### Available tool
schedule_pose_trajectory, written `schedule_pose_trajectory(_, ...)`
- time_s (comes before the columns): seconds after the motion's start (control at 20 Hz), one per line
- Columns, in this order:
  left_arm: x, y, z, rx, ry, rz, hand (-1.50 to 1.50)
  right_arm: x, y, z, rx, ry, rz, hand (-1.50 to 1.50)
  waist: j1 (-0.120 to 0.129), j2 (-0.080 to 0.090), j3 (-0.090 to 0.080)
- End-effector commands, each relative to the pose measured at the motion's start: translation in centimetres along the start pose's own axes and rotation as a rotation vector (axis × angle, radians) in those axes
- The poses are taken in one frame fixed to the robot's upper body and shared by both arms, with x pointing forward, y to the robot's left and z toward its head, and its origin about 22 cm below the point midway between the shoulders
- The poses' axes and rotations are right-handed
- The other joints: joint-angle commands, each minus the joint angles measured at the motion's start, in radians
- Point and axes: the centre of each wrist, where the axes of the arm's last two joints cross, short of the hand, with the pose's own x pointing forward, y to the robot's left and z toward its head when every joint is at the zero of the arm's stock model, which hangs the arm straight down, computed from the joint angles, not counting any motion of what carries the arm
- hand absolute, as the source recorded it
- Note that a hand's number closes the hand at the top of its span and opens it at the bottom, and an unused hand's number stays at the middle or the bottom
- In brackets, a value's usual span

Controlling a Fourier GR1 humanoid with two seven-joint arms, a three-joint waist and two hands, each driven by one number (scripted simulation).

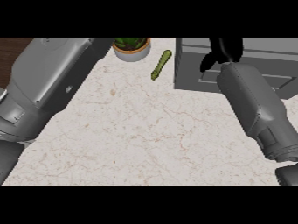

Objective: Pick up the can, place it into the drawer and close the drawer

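Observation:
No can shows anywhere in the head view. The grey drawer unit stands at the back right of the counter. My right hand is over its top left part, black fingers stretched toward the far edge and the thumb spread out to the left, with nothing visible in it. Its fingertips are cut off by the view's upper edge. My right forearm slants up from the lower right and hides part of the unit's front. Only the forearm of my left arm shows, along the left side; its hand is out of view.
A small potted plant in a white pot stands at the back centre. A slim green vegetable lies just right of it, close to the drawer unit's left side. The pale marble counter meets a dark wooden strip at the far left.

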Motion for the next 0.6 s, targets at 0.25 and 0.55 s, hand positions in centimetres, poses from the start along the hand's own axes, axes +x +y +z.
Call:
schedule_pose_trajectory(0.25,-1.4,3.7,0.4,-0.004,-0.002,0.016,-1.5,3.2,-2.9,-3.7,-0.099,-0.012,-0.168,-1.5,0.014,-0.003,-0.003)
schedule_pose_trajectory(0.55,-2.4,4.9,1.0,0.008,0.004,-0.002,-1.5,3.6,-3.0,-3.9,-0.125,-0.042,-0.241,-1.5,0.004,-0.005,-0.003)
